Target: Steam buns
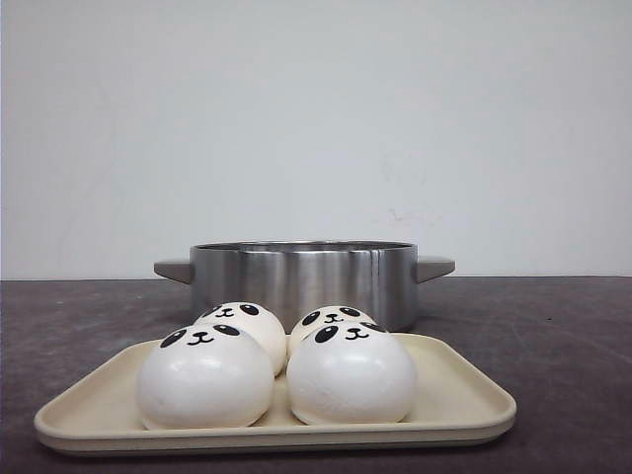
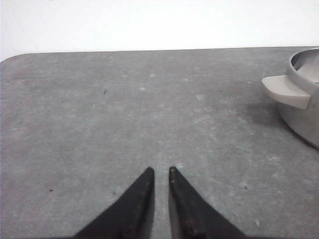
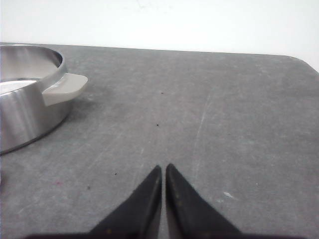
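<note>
1. The left gripper (image 2: pixel 160 172) hangs low over bare grey table (image 2: pixel 124 114), its two black fingers drawn almost together with only a thin sliver of tabletop showing between the tips; it is clenched on nothing.
2. The right gripper (image 3: pixel 163 168) is in the same pose, its fingertips all but touching, nothing between them.
3. Neither arm shows in the front view, so I can only place them by their own cameras: each has one pale handle of the pot off to the side, well apart from its fingers.
4. The steel pot (image 1: pixel 303 279) stands in the middle of the table, lidless, with a handle on the left (image 2: pixel 286 91) and another on the right (image 3: pixel 64 88). I can't see what lies in it.
5. Just in front of the pot, on the near side, sits a cream tray (image 1: pixel 472 403) with rounded corners.
6. The buns (image 1: pixel 277 360) are all on that tray, four of them in a tight cluster: near-left (image 1: pixel 204 378), near-right (image 1: pixel 352 375), far-left (image 1: pixel 245 324) and far-right (image 1: pixel 328 321).
7. Each one is glossy white with a black panda face tilted upward, and the two near ones partly hide the two behind.
</note>
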Available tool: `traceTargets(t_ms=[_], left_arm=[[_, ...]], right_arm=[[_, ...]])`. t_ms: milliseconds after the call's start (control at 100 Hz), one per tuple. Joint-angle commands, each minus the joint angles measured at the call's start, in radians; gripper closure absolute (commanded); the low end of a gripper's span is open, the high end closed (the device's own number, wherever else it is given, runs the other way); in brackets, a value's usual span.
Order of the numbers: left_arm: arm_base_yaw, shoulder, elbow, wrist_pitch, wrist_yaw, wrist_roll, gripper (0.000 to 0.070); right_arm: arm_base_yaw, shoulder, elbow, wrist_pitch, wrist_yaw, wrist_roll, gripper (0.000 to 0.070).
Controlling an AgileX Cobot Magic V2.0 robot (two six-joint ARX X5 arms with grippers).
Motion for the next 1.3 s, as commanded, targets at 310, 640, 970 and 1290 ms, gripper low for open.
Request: traceTargets(t_ms=[310,640,970,1290], left_arm=[[0.002,-0.002,-0.018,-0.005,0.000,0.007,0.0694],[0.002,-0.002,-0.018,-0.005,0.000,0.007,0.0694],[0.002,-0.002,-0.018,-0.005,0.000,0.007,0.0694],[0.001,-0.002,-0.018,0.006,0.003,-0.048,0.0694]], right_arm=[[0.000,-0.001,-0.003,0.012,0.000,0.007,0.0693],[0.000,-0.001,-0.003,0.012,0.000,0.007,0.0693],[0.000,-0.001,-0.003,0.012,0.000,0.007,0.0693],[0.001,-0.001,-0.002,0.069,-0.013,0.190,0.0693]])
